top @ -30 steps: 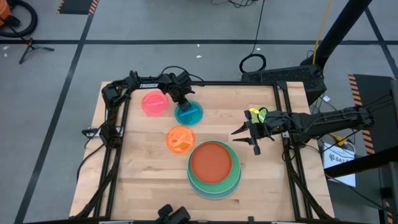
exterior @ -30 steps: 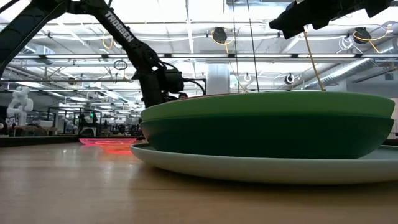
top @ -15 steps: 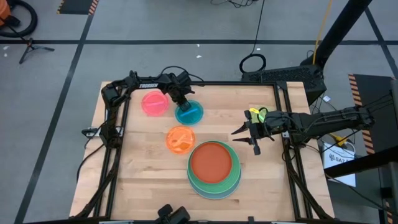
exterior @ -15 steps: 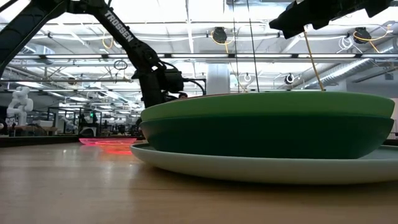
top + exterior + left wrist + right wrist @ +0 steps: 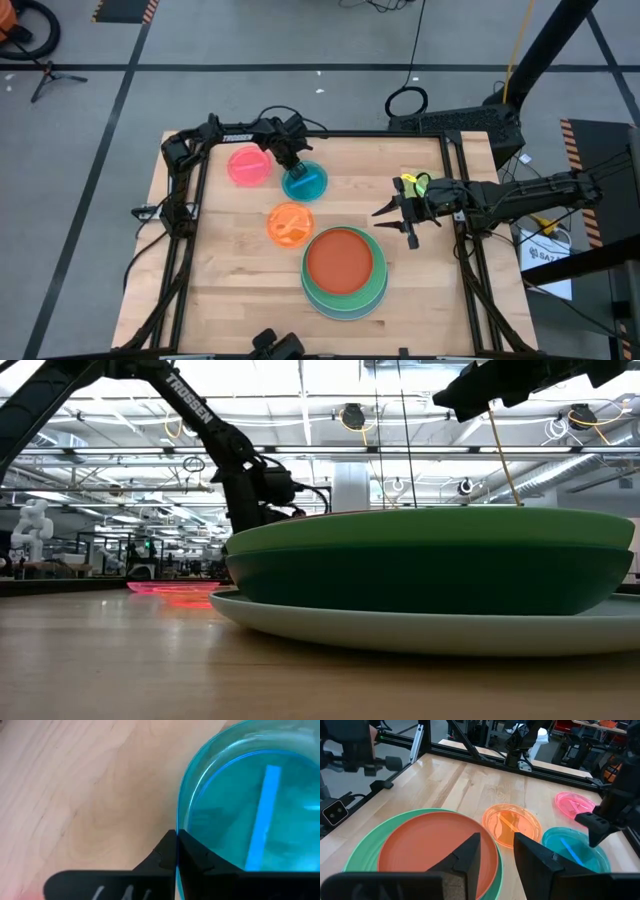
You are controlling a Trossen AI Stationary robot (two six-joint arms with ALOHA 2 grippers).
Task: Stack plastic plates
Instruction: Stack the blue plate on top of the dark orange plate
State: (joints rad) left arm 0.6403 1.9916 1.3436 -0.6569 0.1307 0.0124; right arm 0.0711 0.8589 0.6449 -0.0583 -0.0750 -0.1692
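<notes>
High view: my left gripper (image 5: 292,163) is pinched on the 11 o'clock rim of the cyan plate (image 5: 305,183), toward 12 o'clock on the table (image 5: 230,290). The pink plate (image 5: 247,165) lies just beside it at 9 o'clock; the orange plate (image 5: 290,224) is at 6 o'clock from the cyan.
Stack so far: the red-orange plate (image 5: 344,259) tops the green plates (image 5: 345,300), toward 5 o'clock on the table.
Right arm: my right gripper (image 5: 397,220) waits at 3 o'clock, fingers spread, holding nothing.
Low view: light green plate (image 5: 430,526) on dark green plate (image 5: 430,578) on light blue plate (image 5: 420,630).
Left wrist view: fingers (image 5: 165,857) clamped on the cyan rim.
Right wrist view: three small plates lie apart from the stack.
Progress: I judge the big plates done. Cyan, orange and pink are left to stack; I see no other plates.
</notes>
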